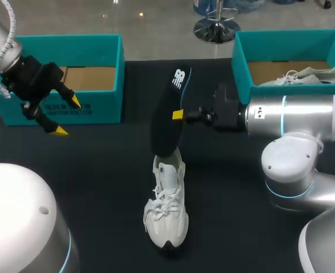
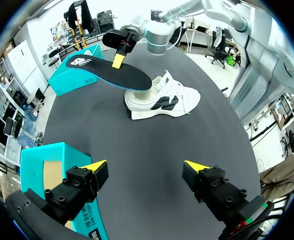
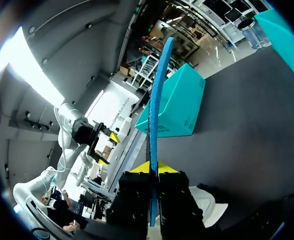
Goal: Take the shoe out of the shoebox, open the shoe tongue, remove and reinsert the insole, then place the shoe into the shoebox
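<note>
Two teal boxes stand at the far side of the bench (image 1: 99,170) in the head view. The left box (image 1: 99,105) shows only its cardboard floor, and the right box (image 1: 244,68) holds a second shoe (image 1: 309,74). Between them, nearer to the robot, the white shoe (image 1: 166,213) stands with its toe toward the camera. The black insole (image 1: 166,128) rises tilted from its opening, with the lower end at or just inside the heel; I cannot tell which. The right jaws grip the insole by its edge near the middle. The left jaws hang open in front of the left box and hold nothing. In the left wrist view these jaws are wide apart over bare bench, and the shoe is well ahead of them. In the right wrist view the insole is seen edge-on, pinched between the closed right jaws, with the shoe under them. I judge that the insole step is in hand, either the end of removal or the start of reinsertion. The next move calls for steering the insole's lower end along the inside of the shoe, and probably for the left jaws to steady the shoe, because nothing holds it.
</note>
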Available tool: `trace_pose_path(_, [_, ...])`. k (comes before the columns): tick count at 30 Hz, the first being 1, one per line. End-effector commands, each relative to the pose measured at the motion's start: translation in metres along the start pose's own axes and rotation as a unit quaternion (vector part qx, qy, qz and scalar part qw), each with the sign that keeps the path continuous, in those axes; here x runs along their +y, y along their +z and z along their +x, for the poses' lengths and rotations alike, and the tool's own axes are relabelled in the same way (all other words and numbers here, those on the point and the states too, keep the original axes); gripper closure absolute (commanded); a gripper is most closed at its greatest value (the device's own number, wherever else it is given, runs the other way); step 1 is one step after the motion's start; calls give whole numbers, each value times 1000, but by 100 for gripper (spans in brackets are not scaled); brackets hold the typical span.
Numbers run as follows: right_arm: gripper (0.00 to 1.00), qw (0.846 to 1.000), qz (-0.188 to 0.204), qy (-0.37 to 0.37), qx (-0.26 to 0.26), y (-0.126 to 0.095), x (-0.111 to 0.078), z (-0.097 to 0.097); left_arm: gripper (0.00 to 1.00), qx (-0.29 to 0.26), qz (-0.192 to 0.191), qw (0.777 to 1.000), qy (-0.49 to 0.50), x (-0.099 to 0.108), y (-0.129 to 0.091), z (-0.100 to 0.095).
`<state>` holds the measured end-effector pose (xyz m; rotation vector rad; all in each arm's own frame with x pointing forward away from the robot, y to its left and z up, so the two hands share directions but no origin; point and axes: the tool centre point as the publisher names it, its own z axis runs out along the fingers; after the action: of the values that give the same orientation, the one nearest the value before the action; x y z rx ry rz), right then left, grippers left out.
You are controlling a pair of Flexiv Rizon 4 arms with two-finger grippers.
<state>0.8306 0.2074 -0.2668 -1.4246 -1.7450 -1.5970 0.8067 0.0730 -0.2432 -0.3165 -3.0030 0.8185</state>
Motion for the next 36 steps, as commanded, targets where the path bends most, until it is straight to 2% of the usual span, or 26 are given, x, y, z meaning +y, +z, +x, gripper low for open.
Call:
trace_pose_path(1, [100, 1000, -25, -1, 12, 0, -11, -5, 0, 1, -2, 1000, 0, 0, 0, 0])
trace_pose_path(8, [100, 999, -33, -9, 21, -6, -18, -14, 0, 1, -2, 1000, 0, 0, 0, 0])
trace_pose_path(22, [100, 998, -17, -43, 42, -10, -26, -19, 0, 1, -2, 1000, 0, 0, 0, 0])
trace_pose_path(30, [100, 997, -10, -60, 41, -10, -27, -16, 0, 1, -2, 1000, 0, 0, 0, 0])
trace_pose_path(36, [100, 997, -5, -61, 41, -7, -38, -14, 0, 1, -2, 1000, 0, 0, 0, 0])
